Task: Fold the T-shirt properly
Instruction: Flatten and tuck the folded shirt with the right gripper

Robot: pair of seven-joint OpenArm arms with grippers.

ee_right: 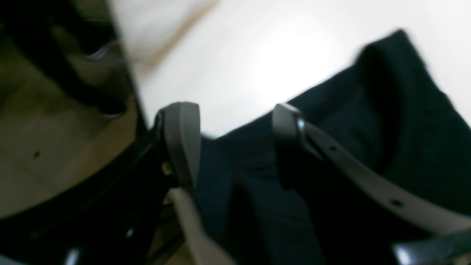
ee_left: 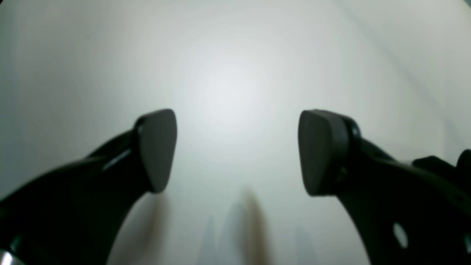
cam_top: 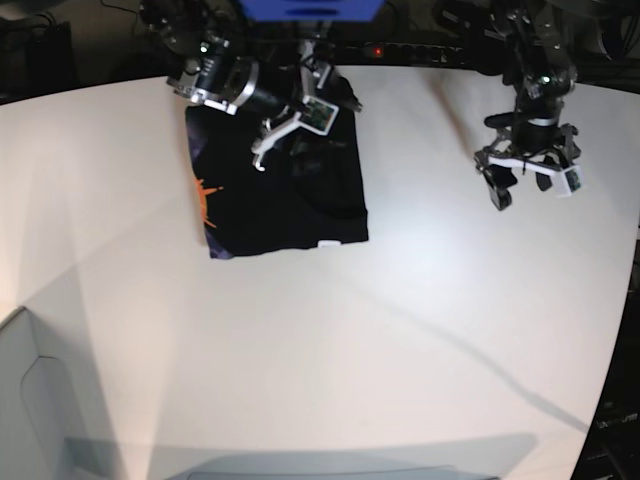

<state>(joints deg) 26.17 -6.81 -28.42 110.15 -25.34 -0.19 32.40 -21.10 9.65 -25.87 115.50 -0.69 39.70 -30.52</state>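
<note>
White bench (cam_top: 330,330) bare up front; T-shirt (cam_top: 280,195) lies folded just under right hand (cam_top: 290,135), fingers apart, fabric between them. Left hand (cam_top: 528,180) well off, spread wide, empty. Risk: pinching several layers drags the fold crooked.

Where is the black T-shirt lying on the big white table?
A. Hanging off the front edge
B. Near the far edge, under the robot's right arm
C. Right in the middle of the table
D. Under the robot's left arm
B: in the base view the T-shirt lies folded near the far edge of the table, beneath the right gripper, while the left gripper hovers over bare table.
</note>
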